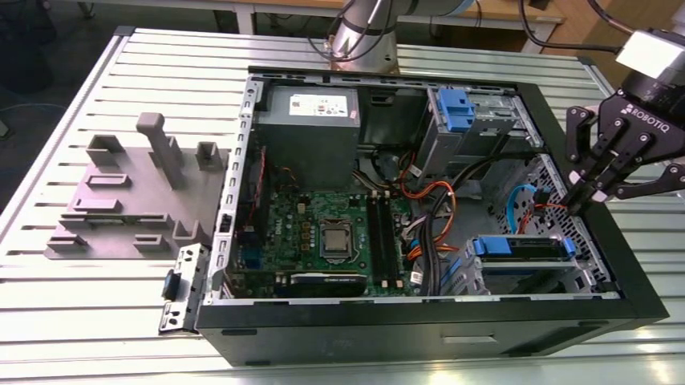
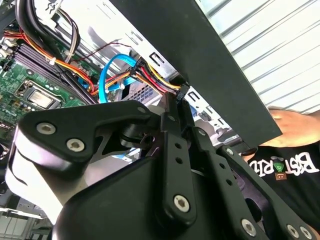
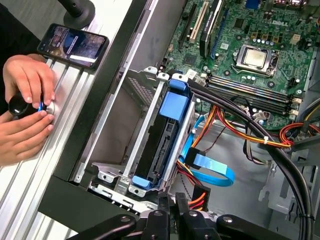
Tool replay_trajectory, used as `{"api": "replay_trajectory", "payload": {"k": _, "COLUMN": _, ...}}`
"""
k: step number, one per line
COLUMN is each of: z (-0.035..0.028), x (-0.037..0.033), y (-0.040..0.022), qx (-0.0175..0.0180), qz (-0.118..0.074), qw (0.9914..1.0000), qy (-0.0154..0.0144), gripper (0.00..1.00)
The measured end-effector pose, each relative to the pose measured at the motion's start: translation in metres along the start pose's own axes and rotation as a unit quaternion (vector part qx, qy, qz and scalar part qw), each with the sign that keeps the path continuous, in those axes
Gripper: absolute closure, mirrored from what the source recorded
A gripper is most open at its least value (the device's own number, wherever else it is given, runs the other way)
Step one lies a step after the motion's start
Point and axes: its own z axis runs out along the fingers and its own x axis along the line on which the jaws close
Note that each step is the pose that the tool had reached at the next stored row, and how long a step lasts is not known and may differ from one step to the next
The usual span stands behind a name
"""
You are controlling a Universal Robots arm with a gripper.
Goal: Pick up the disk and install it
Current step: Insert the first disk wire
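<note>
**Disk seated in cage, gripper empty beside it**

The gripper (image 1: 589, 200), fingers pinched together on nothing, hangs tips-down over the case (image 1: 428, 329) wall at 3 o'clock in the exterior view. Beyond it, at 4 o'clock, the disk (image 1: 524, 247) sits in the cage (image 3: 148, 117). Its long axis runs 9 to 3, blue handle toward the motherboard (image 1: 321, 224).

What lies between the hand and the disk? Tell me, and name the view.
In the exterior view, a blue cable and red wires lie between the hand and the disk.
</note>
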Motion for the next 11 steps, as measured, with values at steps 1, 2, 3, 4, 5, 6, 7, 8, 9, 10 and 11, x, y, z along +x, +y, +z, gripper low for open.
{"api": "replay_trajectory", "payload": {"k": 1, "z": -0.0013, "x": 0.0002, "y": 0.0004, "qx": 0.0000, "qz": 0.000, "qw": 1.00000, "qy": 0.0000, "gripper": 0.83}}
{"api": "replay_trajectory", "payload": {"k": 2, "z": -0.0022, "x": 0.0003, "y": 0.0009, "qx": 0.0001, "qz": 0.000, "qw": 1.00000, "qy": 0.0001, "gripper": 0.83}}
{"api": "replay_trajectory", "payload": {"k": 3, "z": -0.0025, "x": 0.0003, "y": 0.0014, "qx": 0.0002, "qz": 0.000, "qw": 1.00000, "qy": 0.0002, "gripper": 0.83}}
{"api": "replay_trajectory", "payload": {"k": 4, "z": -0.0024, "x": 0.0000, "y": 0.0020, "qx": 0.0003, "qz": 0.000, "qw": 1.00000, "qy": 0.0003, "gripper": 0.83}}
{"api": "replay_trajectory", "payload": {"k": 5, "z": -0.0022, "x": -0.0004, "y": 0.0034, "qx": 0.0007, "qz": 0.000, "qw": 1.00000, "qy": 0.0006, "gripper": 0.83}}
{"api": "replay_trajectory", "payload": {"k": 6, "z": -0.0018, "x": -0.0011, "y": 0.0053, "qx": 0.0018, "qz": 0.001, "qw": 1.00000, "qy": 0.0009, "gripper": 0.83}}
{"api": "replay_trajectory", "payload": {"k": 7, "z": -0.0015, "x": -0.0018, "y": 0.0072, "qx": 0.0032, "qz": 0.001, "qw": 0.99999, "qy": 0.0014, "gripper": 0.83}}
{"api": "replay_trajectory", "payload": {"k": 8, "z": -0.0012, "x": -0.0023, "y": 0.0085, "qx": 0.0047, "qz": 0.001, "qw": 0.99999, "qy": 0.0020, "gripper": 0.83}}
{"api": "replay_trajectory", "payload": {"k": 9, "z": -0.0009, "x": -0.0028, "y": 0.0099, "qx": 0.0069, "qz": 0.002, "qw": 0.99997, "qy": 0.0028, "gripper": 0.83}}
{"api": "replay_trajectory", "payload": {"k": 10, "z": -0.0007, "x": -0.0032, "y": 0.0112, "qx": 0.0101, "qz": 0.003, "qw": 0.99993, "qy": 0.0043, "gripper": 0.83}}
{"api": "replay_trajectory", "payload": {"k": 11, "z": -0.0004, "x": -0.0036, "y": 0.0124, "qx": 0.0142, "qz": 0.004, "qw": 0.99987, "qy": 0.0060, "gripper": 0.83}}
